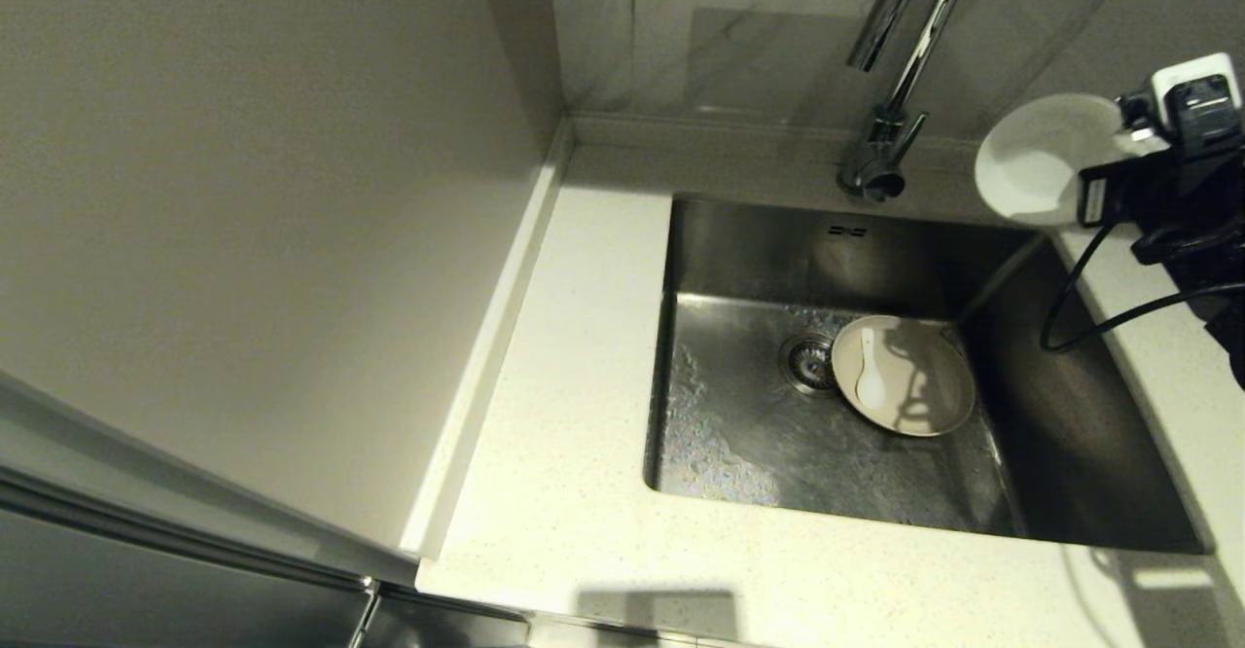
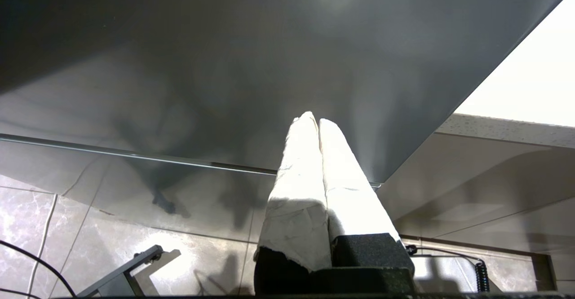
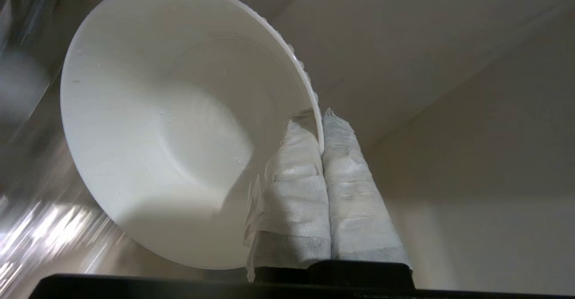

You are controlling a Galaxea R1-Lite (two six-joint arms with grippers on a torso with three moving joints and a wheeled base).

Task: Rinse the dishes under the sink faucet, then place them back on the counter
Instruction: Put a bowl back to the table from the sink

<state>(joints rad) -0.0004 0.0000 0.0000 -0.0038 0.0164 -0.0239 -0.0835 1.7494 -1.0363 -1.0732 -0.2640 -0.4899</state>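
Two dishes, plate and spoon, lie in the sink left of the right gripper, whose jaws pinch the bowl by its rim, tilted above the table at the sink's right; left gripper is parked, jaws pressed together.

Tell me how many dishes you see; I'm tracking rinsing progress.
3: the bowl in the right gripper above the counter's back right corner; the plate in the sink; the spoon on that plate.
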